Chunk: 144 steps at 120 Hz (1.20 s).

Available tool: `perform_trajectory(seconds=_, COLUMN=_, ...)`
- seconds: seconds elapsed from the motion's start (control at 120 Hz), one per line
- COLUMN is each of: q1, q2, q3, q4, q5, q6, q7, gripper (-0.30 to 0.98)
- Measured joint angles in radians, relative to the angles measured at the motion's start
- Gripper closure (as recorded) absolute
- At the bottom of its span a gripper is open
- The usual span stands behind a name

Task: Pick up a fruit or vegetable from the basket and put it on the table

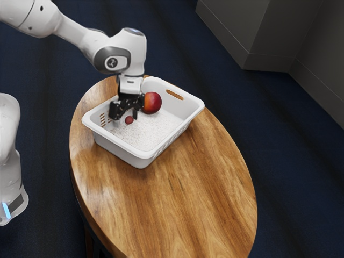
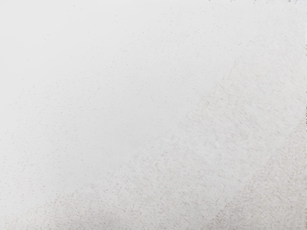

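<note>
Hand (image 1: 124, 115) low in basket (image 1: 119, 151), fingers apart, nothing gripped, prob. b/c it's lining up w/ small red fruit (image 1: 129, 120).

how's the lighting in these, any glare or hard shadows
Exterior view: soft light, a glossy sheen along the wooden table, and the white basket bright against the dark blue floor. Wrist view: a pale, low-contrast surface, smooth brightness passing into greyer speckling, no hard shadow edge.
</note>
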Motion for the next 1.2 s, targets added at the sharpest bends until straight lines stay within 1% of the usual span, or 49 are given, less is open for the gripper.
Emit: perform_trajectory(seconds=1.2, q1=0.002, q2=0.034, q3=0.001, q4=0.001, q5=-0.012, q6=0.071, q7=0.002, gripper=0.01)
